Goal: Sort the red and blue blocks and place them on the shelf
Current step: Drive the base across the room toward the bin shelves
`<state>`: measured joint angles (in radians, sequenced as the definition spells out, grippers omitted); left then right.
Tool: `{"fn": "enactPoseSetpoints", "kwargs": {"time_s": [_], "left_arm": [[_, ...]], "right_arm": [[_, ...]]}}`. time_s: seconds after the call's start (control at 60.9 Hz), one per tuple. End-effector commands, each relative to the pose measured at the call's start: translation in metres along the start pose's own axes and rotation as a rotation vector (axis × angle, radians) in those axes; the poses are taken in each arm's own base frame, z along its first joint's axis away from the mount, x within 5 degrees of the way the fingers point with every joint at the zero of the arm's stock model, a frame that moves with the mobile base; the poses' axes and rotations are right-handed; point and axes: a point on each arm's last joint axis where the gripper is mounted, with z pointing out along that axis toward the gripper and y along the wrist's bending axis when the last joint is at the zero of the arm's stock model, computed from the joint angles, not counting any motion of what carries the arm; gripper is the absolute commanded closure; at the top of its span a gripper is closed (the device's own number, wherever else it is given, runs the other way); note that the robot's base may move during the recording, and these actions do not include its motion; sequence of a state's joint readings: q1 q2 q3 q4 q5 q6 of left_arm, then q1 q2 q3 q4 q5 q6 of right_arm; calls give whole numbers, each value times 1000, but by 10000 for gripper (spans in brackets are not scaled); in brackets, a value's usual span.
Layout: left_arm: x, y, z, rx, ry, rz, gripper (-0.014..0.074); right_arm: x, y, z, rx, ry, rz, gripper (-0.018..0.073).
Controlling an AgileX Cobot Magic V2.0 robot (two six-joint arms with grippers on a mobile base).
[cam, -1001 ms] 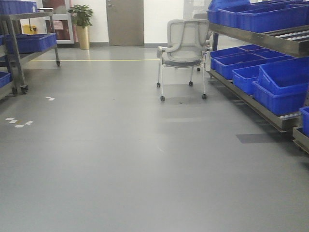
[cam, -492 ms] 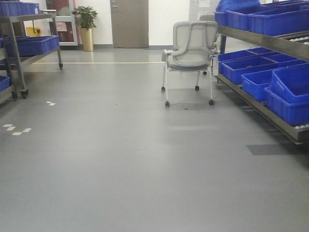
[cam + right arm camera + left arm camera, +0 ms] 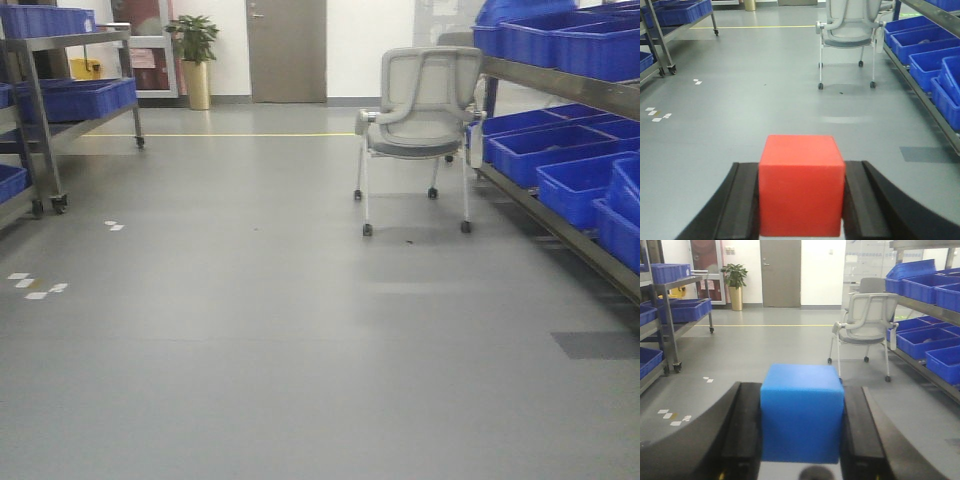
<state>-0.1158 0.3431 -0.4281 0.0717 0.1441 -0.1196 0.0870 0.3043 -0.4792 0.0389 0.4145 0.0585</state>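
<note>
My left gripper [image 3: 801, 415] is shut on the blue block [image 3: 802, 412], which sits tight between the two black fingers [image 3: 742, 430]. My right gripper [image 3: 801, 190] is shut on the red block [image 3: 801, 185], held the same way above the grey floor. A steel shelf [image 3: 560, 85] with big blue bins [image 3: 560, 45] runs along the right side; it also shows in the left wrist view [image 3: 925, 302] and the right wrist view [image 3: 925, 95]. Neither gripper shows in the front view.
A grey office chair [image 3: 420, 110] on castors stands beside the right rack. A steel trolley rack with blue bins [image 3: 70, 100] stands at the left. A door [image 3: 286, 50] and a potted plant [image 3: 196, 55] are at the far wall. White floor marks [image 3: 35, 285] lie at the left.
The whole scene has shifted right and down in the front view: the chair and the right rack moved rightward, so the base has turned to the left. The chair looks slightly larger.
</note>
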Motion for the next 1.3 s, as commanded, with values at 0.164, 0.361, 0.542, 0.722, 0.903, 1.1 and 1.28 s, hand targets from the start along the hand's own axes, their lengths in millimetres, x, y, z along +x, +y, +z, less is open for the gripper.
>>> {"fn": "enactPoseSetpoints", "kwargs": {"time_s": [0.164,0.361,0.542,0.722,0.903,1.1,1.28], "left_arm": [[-18,-2,-1,20,-115,-7,474],[-18,-2,-1,20,-115,-7,474],[-18,-2,-1,20,-115,-7,474],[-18,-2,-1,20,-115,-7,474],[-18,-2,-1,20,-115,-7,474],[-18,-2,-1,20,-115,-7,474],[-18,-2,-1,20,-115,-7,474]], "right_arm": [[-16,1,-2,1,-108,-17,510],[-16,1,-2,1,-108,-17,510],[-16,1,-2,1,-108,-17,510],[-16,1,-2,1,-108,-17,510],[-16,1,-2,1,-108,-17,510],[-16,1,-2,1,-108,-17,510],[-16,1,-2,1,-108,-17,510]]}}
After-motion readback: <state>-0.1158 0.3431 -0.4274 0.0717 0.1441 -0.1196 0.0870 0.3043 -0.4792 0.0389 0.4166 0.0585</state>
